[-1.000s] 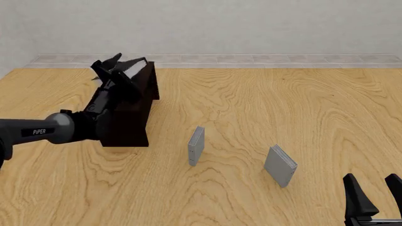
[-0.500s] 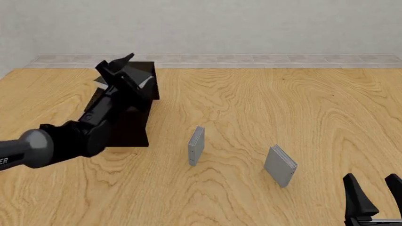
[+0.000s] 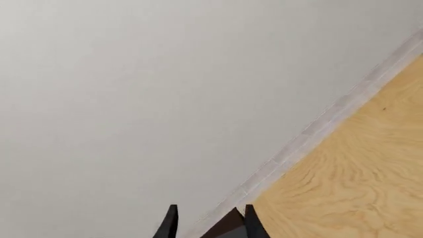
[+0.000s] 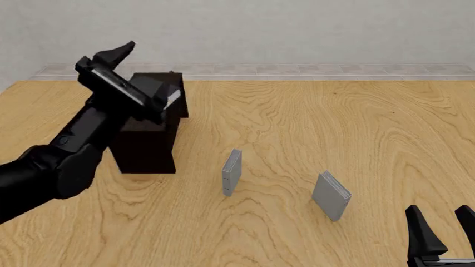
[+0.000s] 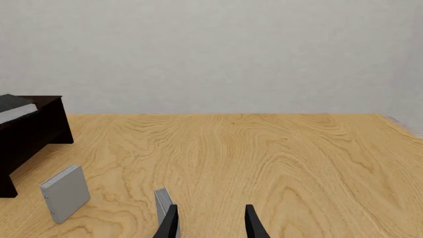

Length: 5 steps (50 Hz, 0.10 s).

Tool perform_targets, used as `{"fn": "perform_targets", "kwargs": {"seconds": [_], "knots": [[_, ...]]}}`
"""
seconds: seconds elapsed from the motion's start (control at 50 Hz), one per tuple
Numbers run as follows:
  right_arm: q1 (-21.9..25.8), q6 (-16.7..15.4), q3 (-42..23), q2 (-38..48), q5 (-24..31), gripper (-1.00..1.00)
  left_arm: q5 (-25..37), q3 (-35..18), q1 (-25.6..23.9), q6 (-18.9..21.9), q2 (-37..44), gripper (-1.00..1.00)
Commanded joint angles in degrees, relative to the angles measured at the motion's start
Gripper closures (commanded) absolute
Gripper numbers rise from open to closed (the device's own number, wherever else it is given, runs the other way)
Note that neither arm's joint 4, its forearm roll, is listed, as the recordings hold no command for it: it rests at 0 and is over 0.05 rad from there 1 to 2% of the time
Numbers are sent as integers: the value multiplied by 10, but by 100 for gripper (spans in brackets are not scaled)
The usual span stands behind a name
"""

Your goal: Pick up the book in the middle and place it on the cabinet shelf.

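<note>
Hovering above the dark brown boxy wooden cabinet [image 4: 152,125], the left gripper [image 4: 111,58] shows parted, empty jaws; the black-covered hardback book [image 4: 170,98] lies atop it, and could slide off if bumped.

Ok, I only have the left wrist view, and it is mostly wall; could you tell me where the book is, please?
Observer: The book lies on the cabinet, with its white page edges showing.
Operator: Is my left gripper clear of it?
Observer: Yes. The left gripper hovers open above the cabinet and holds nothing.
Operator: And the right one?
Observer: The right gripper is open, low at the near right. The right-hand grey book stands just beyond it.
</note>
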Motion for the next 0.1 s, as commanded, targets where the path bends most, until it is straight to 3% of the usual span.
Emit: {"fn": "perform_targets", "kwargs": {"seconds": [0.02,0.06,0.1], "knots": [[0,0,0,0,0,-100,1,57,-30,-137,-108,-100],[0,0,0,0,0,-100,-2,75,-33,-178,-121,-100],[0,0,0,0,0,-100,-22,93,-40,-169,-128,-100]]}}
